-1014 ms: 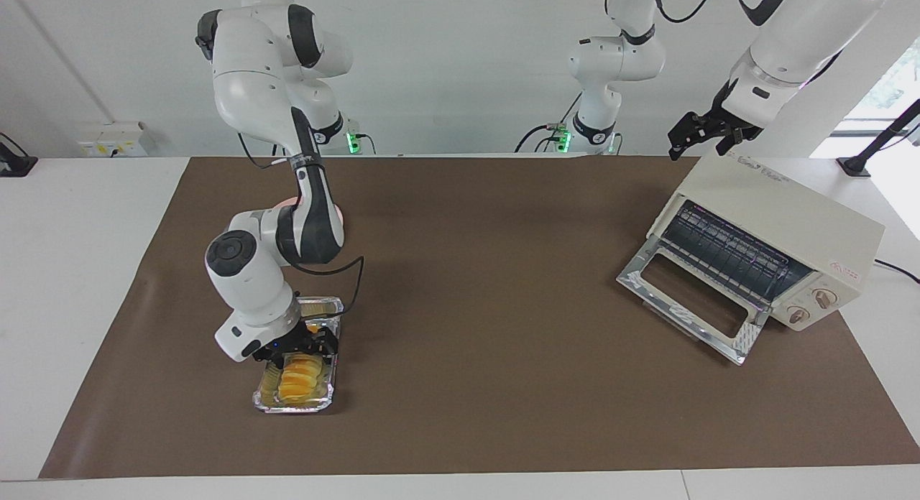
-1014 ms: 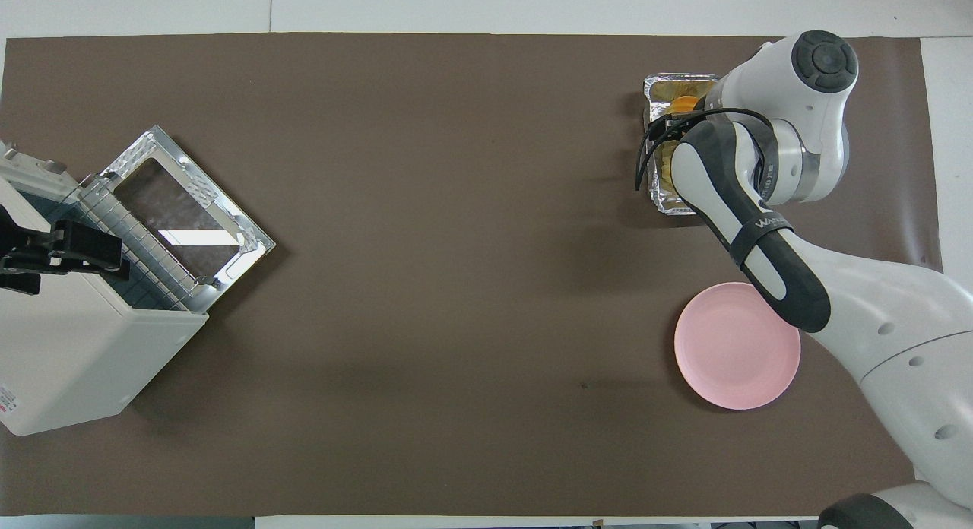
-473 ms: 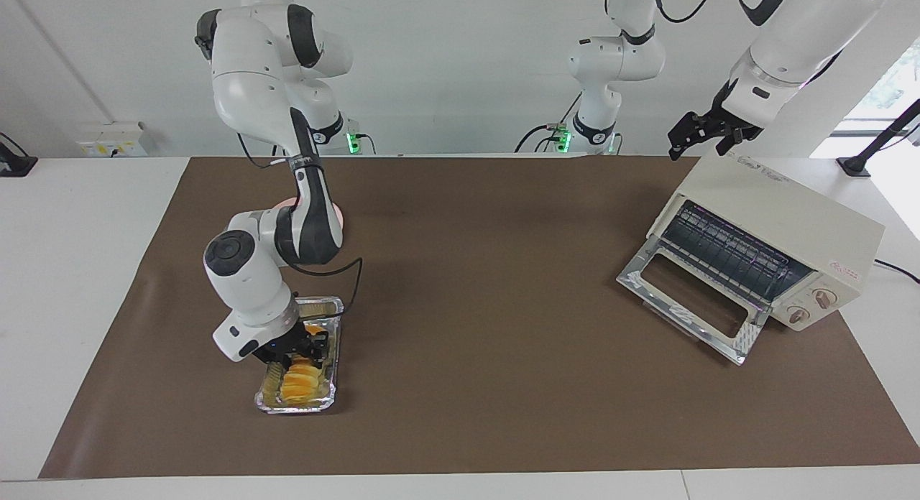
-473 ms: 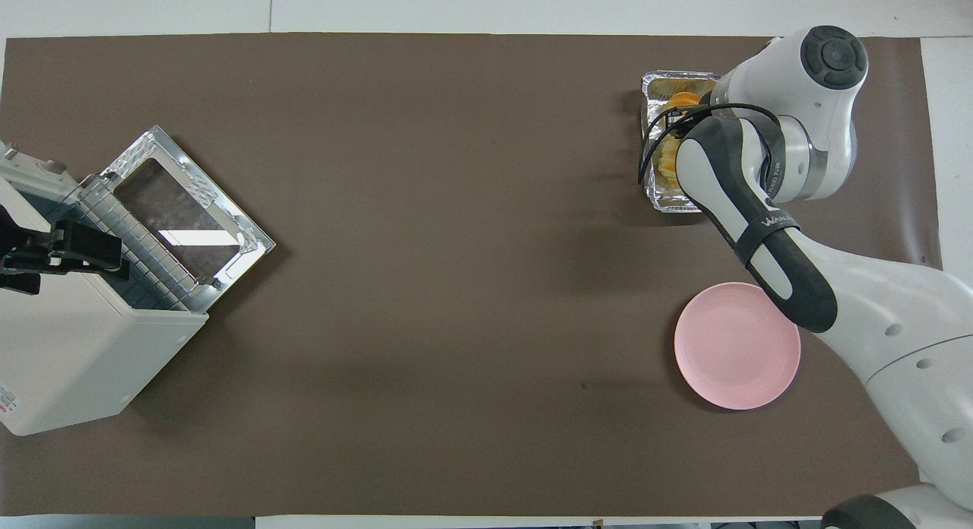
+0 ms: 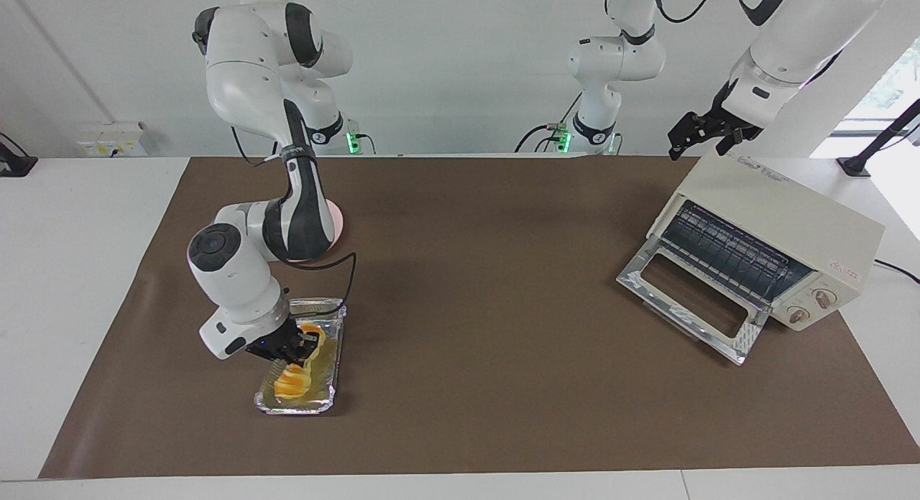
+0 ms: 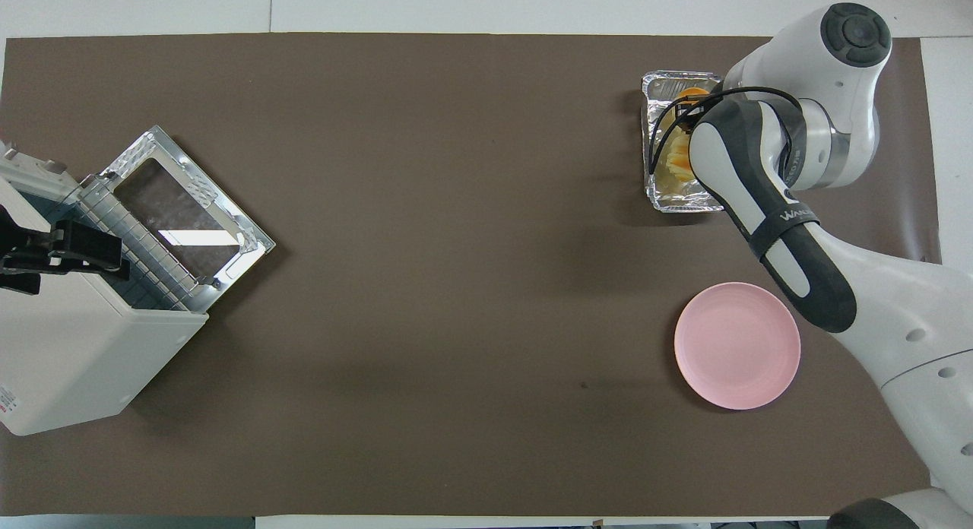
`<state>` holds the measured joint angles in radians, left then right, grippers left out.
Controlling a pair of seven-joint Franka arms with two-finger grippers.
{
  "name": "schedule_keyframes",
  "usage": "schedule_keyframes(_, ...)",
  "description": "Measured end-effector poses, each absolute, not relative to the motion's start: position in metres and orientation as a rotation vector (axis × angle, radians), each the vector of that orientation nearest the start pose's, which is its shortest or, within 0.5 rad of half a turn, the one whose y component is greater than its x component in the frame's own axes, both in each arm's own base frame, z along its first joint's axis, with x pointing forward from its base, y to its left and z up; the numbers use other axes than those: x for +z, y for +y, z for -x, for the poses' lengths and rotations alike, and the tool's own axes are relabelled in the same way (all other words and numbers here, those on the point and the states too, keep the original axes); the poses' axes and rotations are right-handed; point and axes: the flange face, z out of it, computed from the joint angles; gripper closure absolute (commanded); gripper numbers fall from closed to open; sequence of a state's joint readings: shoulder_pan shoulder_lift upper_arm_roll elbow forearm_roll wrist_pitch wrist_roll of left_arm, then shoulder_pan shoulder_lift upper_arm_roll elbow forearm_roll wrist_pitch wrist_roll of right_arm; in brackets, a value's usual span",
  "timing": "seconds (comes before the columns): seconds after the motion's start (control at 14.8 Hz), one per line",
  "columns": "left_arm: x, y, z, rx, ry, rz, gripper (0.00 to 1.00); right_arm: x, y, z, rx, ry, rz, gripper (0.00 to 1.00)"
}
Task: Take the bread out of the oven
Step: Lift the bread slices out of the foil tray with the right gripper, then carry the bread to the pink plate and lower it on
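Note:
The bread (image 5: 293, 379), a ridged yellow-orange loaf, sits tilted in the crinkled foil tray (image 5: 327, 398) toward the right arm's end of the table. My right gripper (image 5: 291, 345) reaches down into the tray and is shut on the bread. From overhead the right arm covers most of the bread (image 6: 675, 164) and the gripper. The cream-white oven (image 5: 783, 220) stands toward the left arm's end with its glass door (image 5: 686, 299) dropped open and its wire rack bare. My left gripper (image 5: 708, 137) waits open over the oven's top.
A round pink plate (image 6: 737, 345) lies nearer to the robots than the foil tray (image 6: 669, 202). The oven (image 6: 68, 362) and its open door (image 6: 190, 210) fill the left arm's end. Brown mat covers the table.
The right arm has shifted slightly toward its own end of the table. The bread has tilted and shifted in the tray with the gripper. The left arm has not moved.

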<state>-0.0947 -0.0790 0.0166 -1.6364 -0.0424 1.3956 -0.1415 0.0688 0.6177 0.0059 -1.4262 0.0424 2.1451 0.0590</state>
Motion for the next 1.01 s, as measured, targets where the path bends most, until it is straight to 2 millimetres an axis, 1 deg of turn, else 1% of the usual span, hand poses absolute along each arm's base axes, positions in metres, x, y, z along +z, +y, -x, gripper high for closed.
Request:
schedule_keyframes(0.2, 0.622, -0.045, -0.508, 0.262, -0.093, 3.155, 0.00, 0.369, 0.058, -0.719, -0.104, 0.001, 3.094, 1.00)
schedule_keyframes(0.34, 0.622, -0.045, -0.508, 0.262, -0.093, 3.155, 0.00, 0.397, 0.057, -0.708, -0.054, -0.004, 3.096, 1.00)
schedule_keyframes(0.47, 0.622, -0.045, -0.508, 0.262, -0.093, 3.155, 0.00, 0.430, 0.056, -0.692, -0.012, -0.012, 3.098, 1.00)
schedule_keyframes(0.54, 0.622, -0.045, -0.508, 0.262, -0.093, 3.155, 0.00, 0.444, 0.053, -0.680, 0.004, -0.016, 3.099, 1.00)
schedule_keyframes(0.68, 0.622, -0.045, -0.508, 0.262, -0.093, 3.155, 0.00, 0.459, 0.038, -0.652, 0.033, -0.036, 3.098, 1.00)
schedule_keyframes(0.88, 0.622, -0.045, -0.508, 0.262, -0.093, 3.155, 0.00, 0.467, 0.004, -0.601, 0.082, -0.060, 3.086, 1.00)
schedule_keyframes(0.95, 0.622, -0.045, -0.508, 0.262, -0.093, 3.155, 0.00, 0.469, -0.005, -0.582, 0.097, -0.063, 3.083, 1.00)
schedule_keyframes(1.01, 0.622, -0.045, -0.508, 0.262, -0.093, 3.155, 0.00, 0.469, -0.009, -0.565, 0.105, -0.063, 3.082, 1.00)
